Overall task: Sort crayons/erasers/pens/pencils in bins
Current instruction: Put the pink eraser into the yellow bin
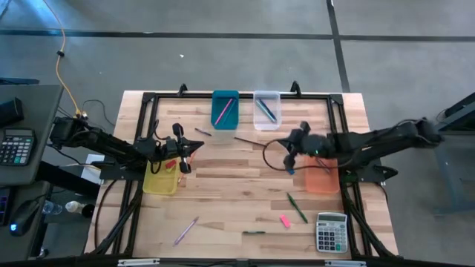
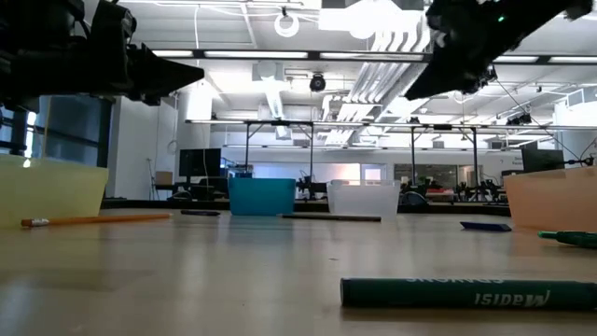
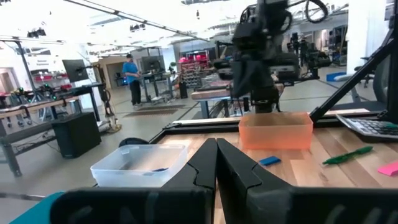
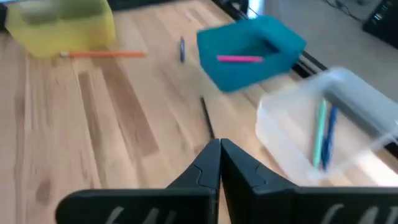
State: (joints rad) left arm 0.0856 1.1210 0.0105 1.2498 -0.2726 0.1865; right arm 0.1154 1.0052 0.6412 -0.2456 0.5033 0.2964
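My left gripper (image 1: pixel 194 146) is shut and empty, in the air beside the yellow bin (image 1: pixel 162 179); its closed fingertips show in its wrist view (image 3: pixel 216 157). My right gripper (image 1: pixel 292 150) is shut and empty (image 4: pixel 219 157), in the air left of the orange bin (image 1: pixel 322 178). A blue eraser (image 3: pixel 268 160) lies on the table beside the orange bin. A pink eraser (image 1: pixel 284 220) lies near the front. The teal bin (image 1: pixel 225 109) holds a pink stick. The clear bin (image 1: pixel 266 110) holds a teal and a blue pen (image 4: pixel 323 134).
An orange pencil (image 4: pixel 102 54) lies by the yellow bin. A dark stick (image 1: pixel 245 139), a green marker (image 1: pixel 297 208), a purple pencil (image 1: pixel 185 231) and a black pen (image 1: pixel 252 232) lie on the wooden table. A grey calculator (image 1: pixel 332 232) sits at the front right.
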